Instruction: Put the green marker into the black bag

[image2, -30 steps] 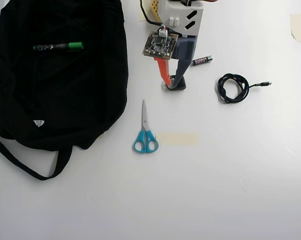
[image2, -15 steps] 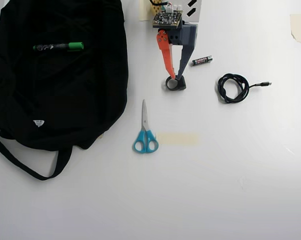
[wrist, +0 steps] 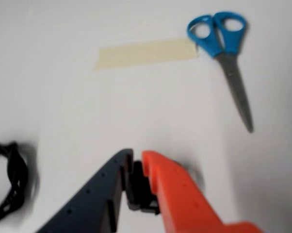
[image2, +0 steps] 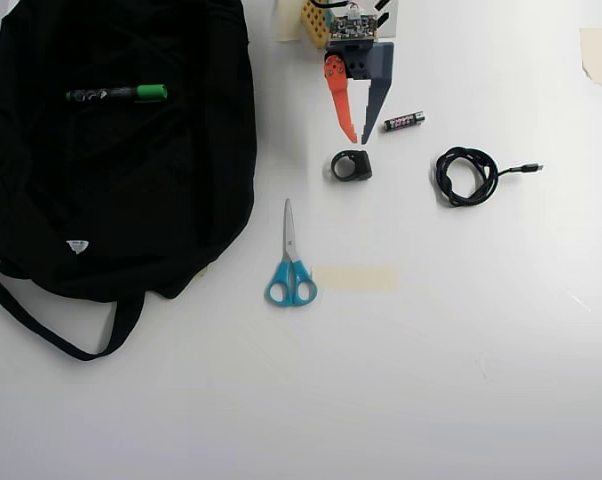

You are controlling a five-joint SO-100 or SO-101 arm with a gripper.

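Note:
In the overhead view the green marker [image2: 116, 94] lies flat on top of the black bag [image2: 121, 190], near the bag's upper left, with its green cap pointing right. The bag fills the left of the table, and its strap [image2: 51, 325] trails toward the front. My gripper [image2: 359, 141] is far to the right of the bag at the table's back edge, pointing down the picture. Its orange and dark blue fingers are almost together, with nothing held. In the wrist view the gripper [wrist: 137, 154] shows the same narrow gap above the white table.
A small black ring-shaped piece [image2: 351, 165] [wrist: 141, 191] lies just below the fingertips. Blue-handled scissors [image2: 291, 262] [wrist: 228, 53] lie beside a tape strip [image2: 354, 277] [wrist: 146, 52]. Right of the gripper are a battery [image2: 404, 121] and a coiled black cable [image2: 466, 175] [wrist: 8, 179].
The gripper has drawn back toward the table's back edge, away from the small black piece its tips were above. The marker and bag have not moved.

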